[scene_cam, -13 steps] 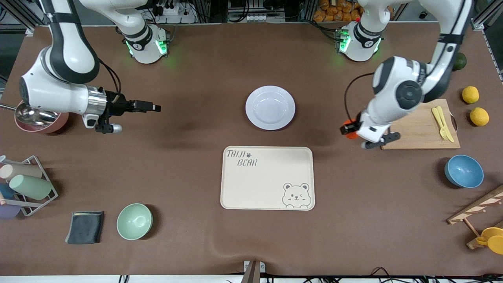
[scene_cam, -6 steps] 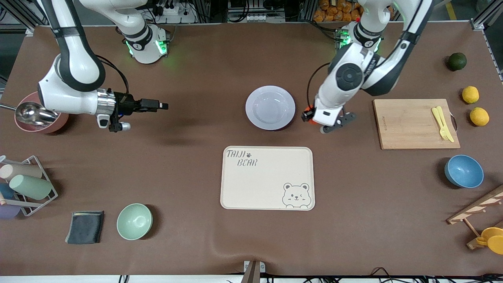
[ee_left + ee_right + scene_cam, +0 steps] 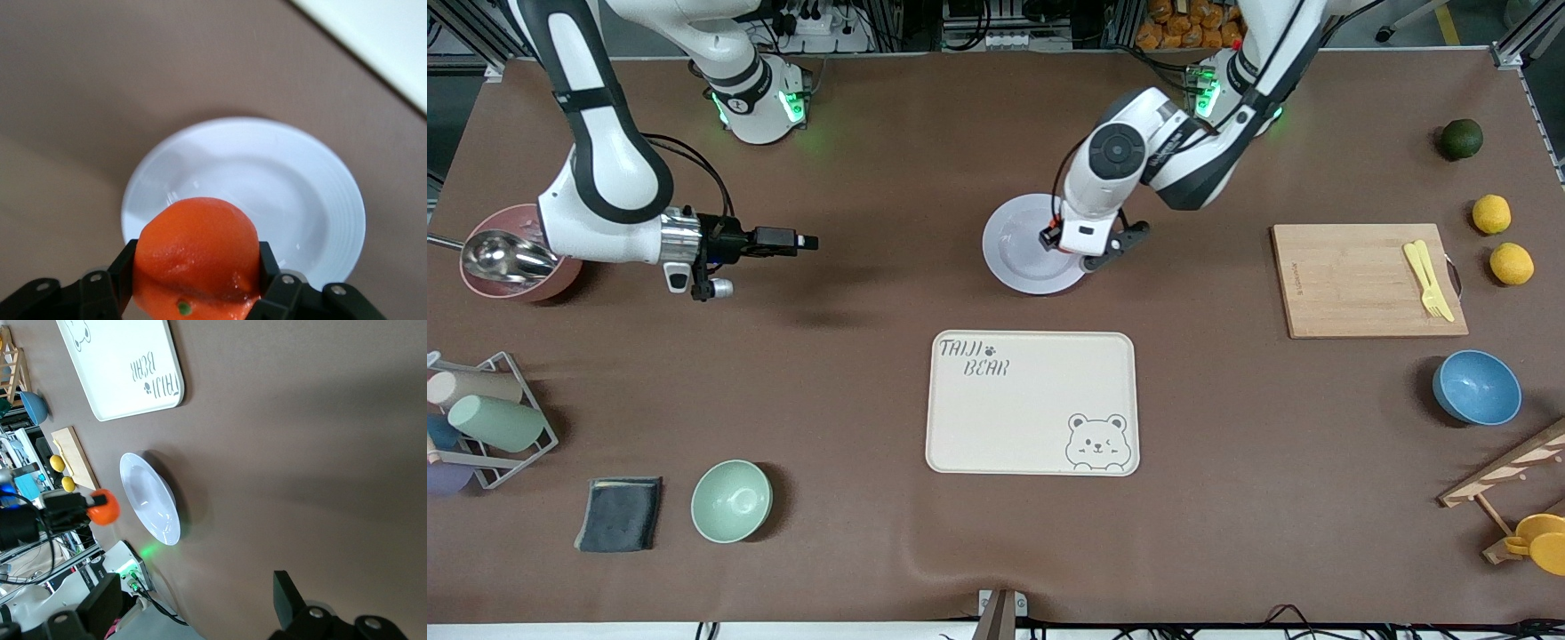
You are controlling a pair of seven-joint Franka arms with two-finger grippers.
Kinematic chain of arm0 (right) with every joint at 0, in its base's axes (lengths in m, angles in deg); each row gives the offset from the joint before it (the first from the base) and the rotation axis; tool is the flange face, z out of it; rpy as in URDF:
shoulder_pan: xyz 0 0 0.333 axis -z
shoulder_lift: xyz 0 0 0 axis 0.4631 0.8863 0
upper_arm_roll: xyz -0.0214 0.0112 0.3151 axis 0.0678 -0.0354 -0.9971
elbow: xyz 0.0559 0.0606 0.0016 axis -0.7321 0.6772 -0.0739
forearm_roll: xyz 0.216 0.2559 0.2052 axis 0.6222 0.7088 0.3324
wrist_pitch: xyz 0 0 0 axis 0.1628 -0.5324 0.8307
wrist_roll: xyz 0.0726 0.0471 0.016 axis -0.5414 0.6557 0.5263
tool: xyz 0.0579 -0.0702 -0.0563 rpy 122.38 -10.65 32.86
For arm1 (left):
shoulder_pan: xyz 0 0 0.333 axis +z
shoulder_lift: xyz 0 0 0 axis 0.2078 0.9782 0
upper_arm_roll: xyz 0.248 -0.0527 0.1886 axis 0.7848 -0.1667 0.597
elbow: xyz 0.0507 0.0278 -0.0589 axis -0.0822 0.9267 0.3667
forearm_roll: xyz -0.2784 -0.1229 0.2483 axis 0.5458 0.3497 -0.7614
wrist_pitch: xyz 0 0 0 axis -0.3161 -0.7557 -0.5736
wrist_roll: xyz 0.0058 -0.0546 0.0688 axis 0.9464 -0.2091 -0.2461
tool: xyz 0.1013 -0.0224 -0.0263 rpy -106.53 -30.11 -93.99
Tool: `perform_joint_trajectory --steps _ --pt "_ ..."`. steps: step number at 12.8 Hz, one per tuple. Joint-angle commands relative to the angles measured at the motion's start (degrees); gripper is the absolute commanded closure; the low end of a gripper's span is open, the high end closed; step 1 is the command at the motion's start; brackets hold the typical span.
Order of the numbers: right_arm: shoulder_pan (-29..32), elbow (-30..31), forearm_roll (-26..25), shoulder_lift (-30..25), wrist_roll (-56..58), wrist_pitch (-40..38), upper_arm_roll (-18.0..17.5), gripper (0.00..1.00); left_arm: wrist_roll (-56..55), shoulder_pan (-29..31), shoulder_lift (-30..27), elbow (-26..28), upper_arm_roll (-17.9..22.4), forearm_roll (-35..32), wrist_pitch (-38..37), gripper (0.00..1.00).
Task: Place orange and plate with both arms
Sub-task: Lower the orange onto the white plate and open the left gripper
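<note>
Front view: the left arm's pincer (image 3: 1069, 242) hangs over the round, shallow, pale lavender-white plate (image 3: 1016, 244), above the part of the rim toward the left arm's end of the bench; the fruit it carries is hidden under the wrist here. The plate lies on the brown mat-covered bench (image 3: 854, 373), farther from the camera than the cream rectangular bear-print tray (image 3: 1032, 402), with bare mat all round it. The right arm waits, its pincer (image 3: 796, 240) over bare mat toward its own end of the bench.

Left wrist view: the left pincer (image 3: 197, 277) is clenched on the small, round, bright red-orange orange (image 3: 195, 257), one finger on each flank, with the plate (image 3: 300, 193) directly below. The orange looks light, firm-skinned and faintly yielding, and round enough to roll, so the dished centre should suit it better than the rim. The plate looks stiff, glossy, probably slippery and breakable; its wide rim is the natural place to take hold.

Right wrist view: the right pincer (image 3: 200, 607) is released, fingers well apart. Farther off, the orange (image 3: 103, 507) sits above the plate (image 3: 150, 499), with the tray (image 3: 120, 367) near it and open mat between.
</note>
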Motion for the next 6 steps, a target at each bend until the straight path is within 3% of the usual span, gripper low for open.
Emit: perform_joint_trajectory --steps 1,6 --pt "-0.1 0.5 2.4 0.2 1.6 0.5 -0.2 0.0 -3.4 -2.5 4.4 -1.3 0.4 0.0 3.2 1.0" --pt "-3.2 2.7 8.3 1.6 7.6 3.8 -0.2 0.0 -3.8 -2.7 9.0 -1.6 0.9 -2.8 8.0 1.0"
